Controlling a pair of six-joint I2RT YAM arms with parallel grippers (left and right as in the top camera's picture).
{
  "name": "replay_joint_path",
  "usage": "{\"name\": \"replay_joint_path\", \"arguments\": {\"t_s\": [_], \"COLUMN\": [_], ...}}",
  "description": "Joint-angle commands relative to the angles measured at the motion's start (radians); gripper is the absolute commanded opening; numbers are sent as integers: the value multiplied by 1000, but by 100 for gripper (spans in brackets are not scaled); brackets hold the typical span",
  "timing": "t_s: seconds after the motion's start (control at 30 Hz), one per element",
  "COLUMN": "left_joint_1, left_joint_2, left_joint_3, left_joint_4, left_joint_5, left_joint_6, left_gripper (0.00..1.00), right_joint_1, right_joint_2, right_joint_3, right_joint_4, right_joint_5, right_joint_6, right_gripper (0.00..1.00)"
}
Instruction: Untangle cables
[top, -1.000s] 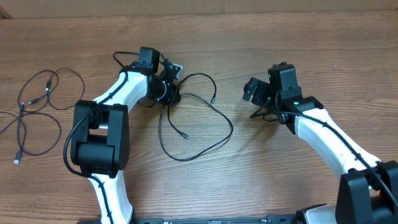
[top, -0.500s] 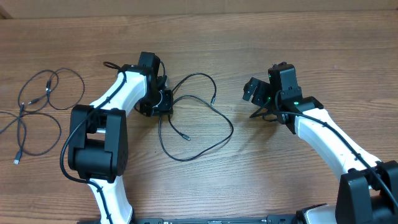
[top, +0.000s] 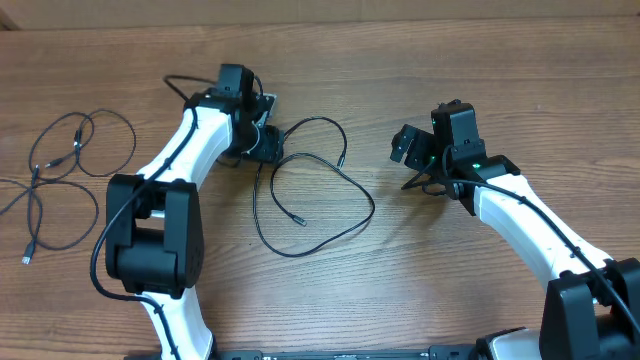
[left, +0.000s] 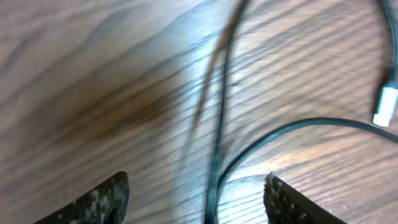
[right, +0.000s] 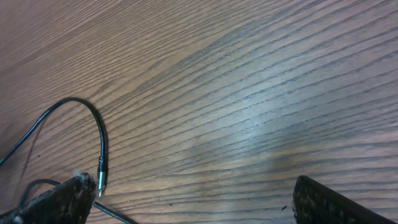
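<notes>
One thin black cable (top: 340, 178) lies in a wide loop on the wooden table (top: 330, 300), its plug ends near the middle. My left gripper (top: 263, 142) sits at the loop's left end. In the left wrist view the left gripper (left: 196, 194) stands open, and the cable (left: 219, 124) runs loose between its fingers, touching neither. A silver plug (left: 385, 106) lies to the right. A second bunch of cables (top: 60, 165) lies at the far left. My right gripper (top: 407, 146) hovers open right of the loop, and in its wrist view the right gripper (right: 193, 200) holds nothing, with a cable plug (right: 101, 169) by its left finger.
Thicker black wires run along both white arms (top: 520, 215). The left arm's bulky black base joint (top: 150, 235) stands between the two cable groups.
My left gripper has opened, letting go of the cable, and has shifted slightly toward the far edge. The loop's left end settled a little. The right arm has not moved.
</notes>
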Motion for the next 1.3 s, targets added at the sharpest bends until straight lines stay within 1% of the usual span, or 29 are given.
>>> {"name": "replay_joint_path", "arguments": {"t_s": [0.0,0.07,0.13,0.23,0.3,0.4,0.47,0.5,0.53,0.6,0.63,0.73,0.8,0.83,0.93,1.1,1.13,1.27], "left_joint_1": [-32,-46,-62,-87,-101,-119,-123,-125,-126,-126,-126,-126,-126,-122,-106,-74,-72,-73], "left_joint_2": [-21,-11,7,40,66,114,140,150,155,162,162,162,162,162,162,162,162,162], "left_joint_3": [16,15,15,15,15,15,15,15,15,15,15,15,15,15,15,14,13,-2], "left_joint_4": [12,23,33,39,43,60,64,64,64,59,54,43,36,36,36,-20,-40,-92], "left_joint_5": [48,49,48,48,47,37,36,36,37,37,37,37,35,20,-30,-21,-12,-28], "left_joint_6": [211,251,292,352,377,377,376,376,376,376,376,356,307,251,58,-260,-296,-377], "left_gripper": [69,64,52,42,41,45,44,41,33,9,4,4,4,4,4,4,4,5], "right_joint_1": [3,3,3,3,3,3,3,3,3,3,3,3,3,3,3,3,3,3], "right_joint_2": [-1,-1,-1,-1,-1,-1,-1,-1,-1,-1,-1,-1,-1,-1,-1,-1,-1,-1], "right_joint_3": [1,1,1,1,1,1,1,1,1,1,1,1,1,1,1,1,1,1], "right_joint_4": [6,6,6,6,6,6,6,6,6,6,6,6,6,6,6,6,6,6], "right_joint_5": [10,10,10,10,10,10,10,10,10,10,10,10,10,10,10,10,10,10], "right_joint_6": [2,2,2,2,2,2,2,2,2,2,2,2,2,2,2,2,2,2], "right_gripper": [100,100,100,100,100,100,100,100,100,100,100,100,100,100,100,100,100,100]}}
